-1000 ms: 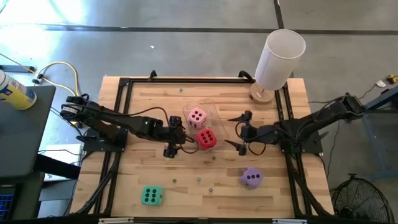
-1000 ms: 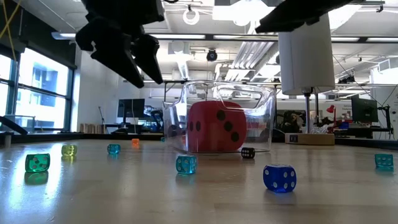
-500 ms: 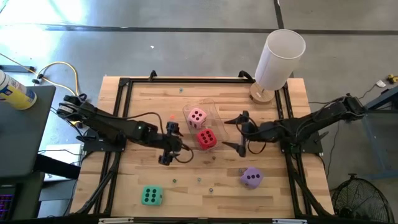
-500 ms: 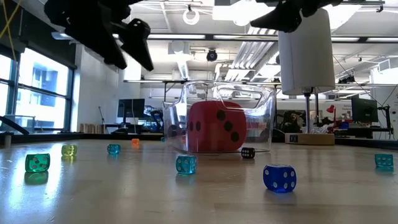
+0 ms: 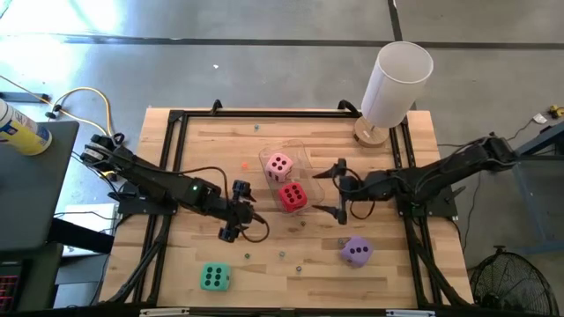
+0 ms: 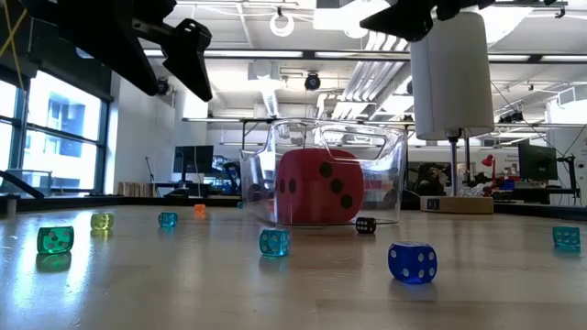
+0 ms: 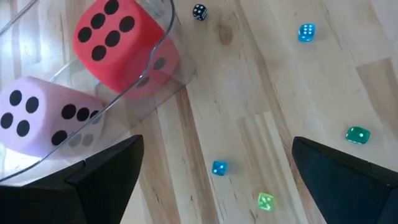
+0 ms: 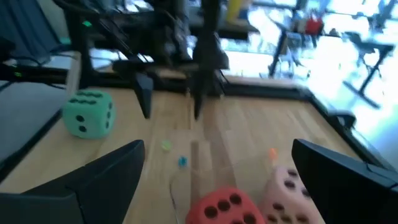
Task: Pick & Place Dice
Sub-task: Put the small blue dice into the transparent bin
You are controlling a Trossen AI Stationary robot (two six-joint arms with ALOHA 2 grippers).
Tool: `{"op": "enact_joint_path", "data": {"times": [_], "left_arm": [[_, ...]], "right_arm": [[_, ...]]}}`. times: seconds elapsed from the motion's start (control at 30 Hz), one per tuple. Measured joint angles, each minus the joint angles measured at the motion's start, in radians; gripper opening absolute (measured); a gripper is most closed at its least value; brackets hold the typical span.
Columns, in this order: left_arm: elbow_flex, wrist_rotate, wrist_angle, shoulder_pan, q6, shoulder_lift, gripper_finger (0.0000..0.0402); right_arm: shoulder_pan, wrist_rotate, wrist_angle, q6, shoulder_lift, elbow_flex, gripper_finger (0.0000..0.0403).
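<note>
Left gripper hovers empty, fingers spread wide, just left of the clear bin; right gripper likewise wide and empty, just right of it. Red die and pink die sit in the bin. Purple die and green die lie apart on the table near its front edge.

Judged step: half done, between picks. Next move calls for a reach down to green (left) or purple (right).

The wrist and low views show small translucent dice, e.g. the blue one; overhead barely registers them.
</note>
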Motion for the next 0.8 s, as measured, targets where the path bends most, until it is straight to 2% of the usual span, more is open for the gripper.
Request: {"op": "enact_joint_path", "data": {"times": [0.17,0.4,0.8], "left_arm": [[0.000,0.000,0.000,0.000,-0.038,0.000,0.0400],[-0.012,-0.001,-0.004,0.012,-0.122,0.008,0.0400],[-0.012,-0.003,-0.014,0.015,-0.180,0.066,0.0400]], "right_arm": [[0.000,-0.036,0.070,-0.066,0.039,0.001,0.0400],[0.008,-0.146,0.167,-0.090,0.064,0.001,0.0400],[0.039,-0.167,0.170,-0.117,0.071,0.001,0.0400]]}}
